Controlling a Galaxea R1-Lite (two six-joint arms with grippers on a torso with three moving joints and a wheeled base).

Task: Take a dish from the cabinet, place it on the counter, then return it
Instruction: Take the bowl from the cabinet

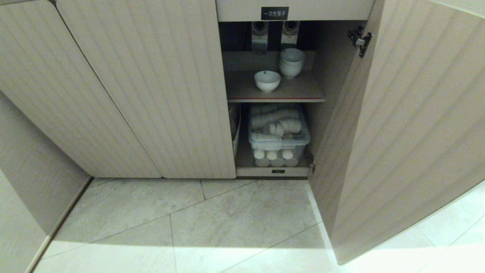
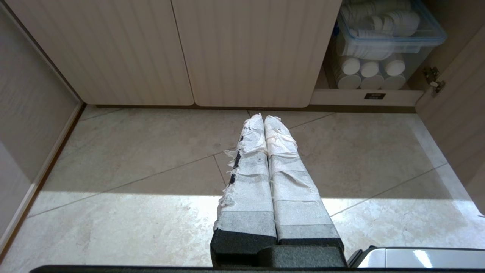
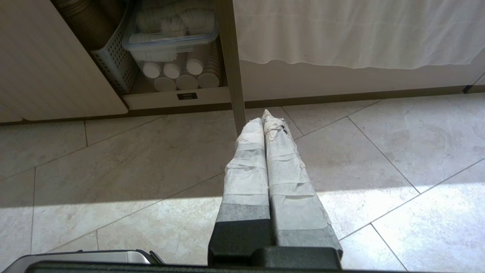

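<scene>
The beige fluted cabinet (image 1: 151, 87) stands with its right door (image 1: 409, 125) swung open. On its red-edged upper shelf (image 1: 276, 99) a single white dish (image 1: 267, 80) sits upright near the front. Neither arm shows in the head view. My left gripper (image 2: 264, 118) hangs low over the floor tiles, its tape-wrapped fingers pressed together and empty, short of the closed doors. My right gripper (image 3: 263, 116) is likewise shut and empty, just in front of the open door's edge (image 3: 231, 68). The counter is out of view.
A pile of white bowls (image 1: 291, 63) stands behind the dish on the same shelf. Below sits a clear lidded box (image 1: 279, 132) with white cups under it, beside a perforated basket (image 3: 113, 60). A white drape (image 3: 352, 34) hangs to the right.
</scene>
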